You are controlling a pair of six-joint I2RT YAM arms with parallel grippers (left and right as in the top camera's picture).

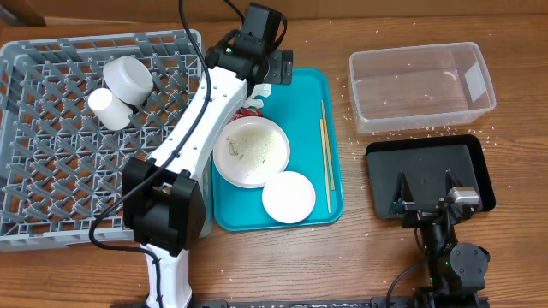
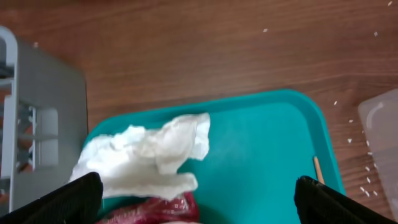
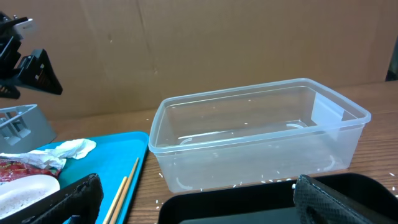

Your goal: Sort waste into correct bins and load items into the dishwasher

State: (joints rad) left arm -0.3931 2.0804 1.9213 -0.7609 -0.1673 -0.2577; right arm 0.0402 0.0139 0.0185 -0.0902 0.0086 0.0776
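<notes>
Left claw (image 2: 198, 186): spread wide and empty, hanging over the crumpled napkin (image 2: 143, 155) at the far corner of the teal tray (image 2: 267, 143), beside the dish rack (image 1: 51, 171).
Right claw (image 3: 196, 190): spread wide, holding nothing, high over the black tray (image 3: 249, 208) with the clear tub (image 3: 261, 130) just beyond.
Crockery: two cups (image 1: 128, 77) lie in the rack. The plate (image 1: 244, 183), small bowl (image 1: 288, 197) and chopsticks (image 1: 325, 154) sit on the teal tray.
Risk, mixed grab: the red wrapper (image 2: 155, 208) touches the napkin's near edge, so one pinch could take both. If they belong in different bins, one would land wrong.
Risk, weak hold: the napkin is soft and loose. Catching only a flap could let it drop on the worktop (image 1: 360, 257) on the way across.
Risk, plate: its rim lies just beside the wrapper. A low approach may nudge it and scatter the rice-like grains (image 1: 257, 145).
Hidden: in the overhead view the left arm covers most of the napkin.
Cut off: the left wrist view crops the wrapper at its bottom edge.
Unclear: whether anything lies beneath the napkin.
</notes>
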